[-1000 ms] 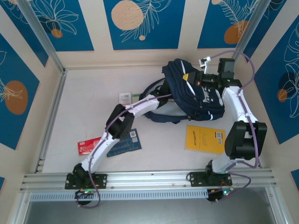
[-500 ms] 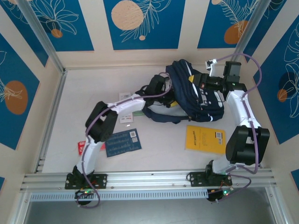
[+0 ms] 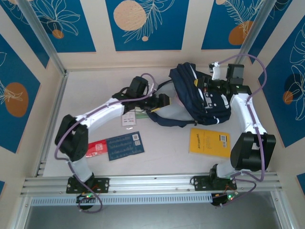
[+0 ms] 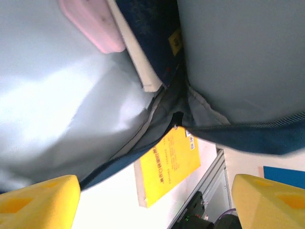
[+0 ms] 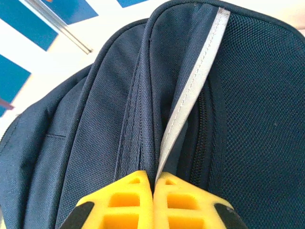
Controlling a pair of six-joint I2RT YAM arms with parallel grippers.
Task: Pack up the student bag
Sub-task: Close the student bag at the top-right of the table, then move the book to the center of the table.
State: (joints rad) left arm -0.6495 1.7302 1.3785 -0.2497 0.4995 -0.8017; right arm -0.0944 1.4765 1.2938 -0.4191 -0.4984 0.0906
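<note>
On the desk (image 3: 86,105), toward 8 o'clock from its middle in the overhead view, a red packet (image 3: 94,148) lies flat, right against the 9 o'clock edge of a dark blue booklet (image 3: 126,145). A small white card (image 3: 127,119) sits at 12 o'clock from the booklet.

The left tool (image 3: 166,101) reaches to the 9 o'clock side of the student bag (image 3: 202,98). In its wrist view its yellow fingers (image 4: 38,200) are spread wide with nothing between them. Ahead of them is the bag's pale grey lining. A pink item (image 4: 90,24) sits at 11 o'clock, with a flat white-edged thing just beside it.

The bag lies crumpled at 1 o'clock on the desk, near the back wall. It is dark navy, with pale grey patches on its upper face. A navy flap with light lining trails out toward 8 o'clock.

A yellow book (image 3: 208,142) lies flat just beside the bag, at 6 o'clock from it.

The right tool (image 3: 210,86) sits at the bag's 1 o'clock edge. In its wrist view the two yellow fingers are pressed together on the bag's woven fabric. A pale grey strip runs down the navy panel and ends right between them. A dark zip line lies just to 3 o'clock of the strip.
</note>
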